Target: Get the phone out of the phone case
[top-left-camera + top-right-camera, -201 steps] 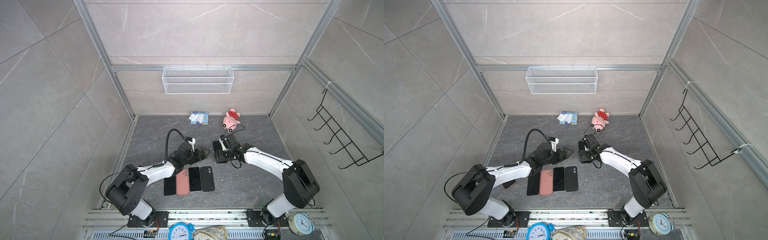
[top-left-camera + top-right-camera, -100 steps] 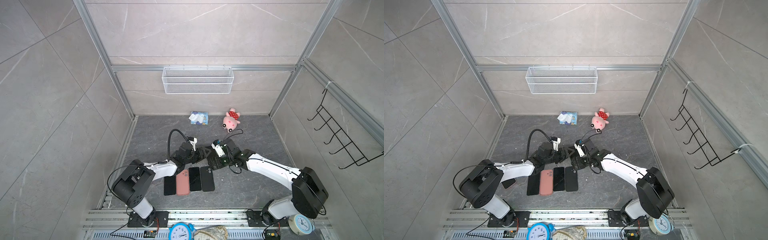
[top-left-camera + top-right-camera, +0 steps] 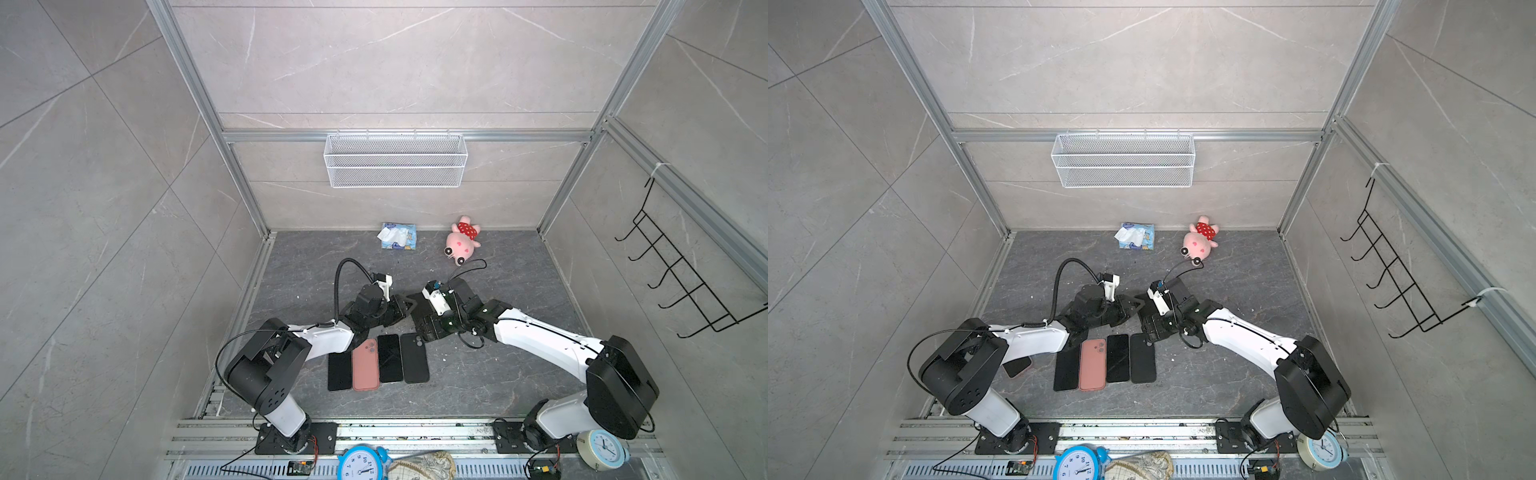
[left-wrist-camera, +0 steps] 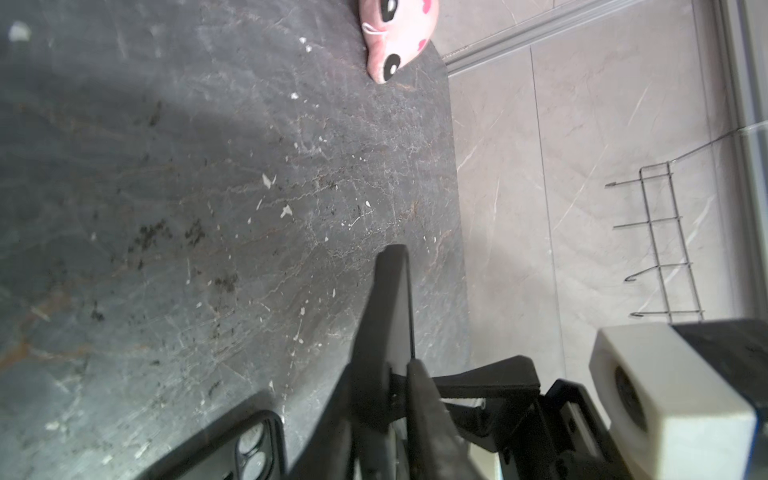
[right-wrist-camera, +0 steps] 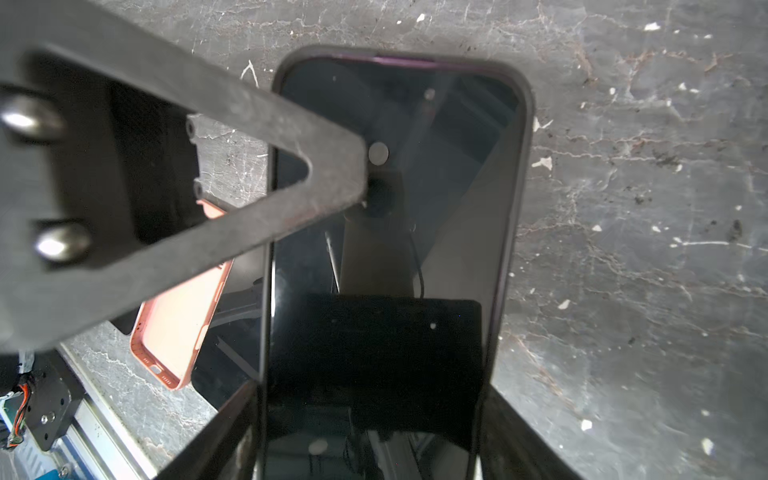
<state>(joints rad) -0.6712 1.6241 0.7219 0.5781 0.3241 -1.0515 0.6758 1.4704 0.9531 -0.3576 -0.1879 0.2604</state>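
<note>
A dark phone case (image 5: 525, 174) with the phone (image 5: 449, 137) in it, screen up, hangs just above the floor at the middle. My right gripper (image 5: 372, 415) is shut across its width at one end. My left gripper (image 4: 399, 370) is shut on a long edge of it, which shows edge-on in the left wrist view. One of its fingers (image 5: 291, 137) lies on the screen; the other is hidden below. In both top views the left gripper (image 3: 405, 307) and right gripper (image 3: 428, 322) meet at the cased phone (image 3: 417, 300).
Near the front lie a black phone (image 3: 339, 371), a pink-cased phone (image 3: 365, 365), another black phone (image 3: 390, 358) and a black one showing its camera (image 3: 414, 358). A tissue pack (image 3: 397, 236) and a pink plush toy (image 3: 461, 241) lie by the back wall.
The right arm carried the cased phone left and forward to the left gripper. The left gripper, open before, has shut on the phone's edge.
</note>
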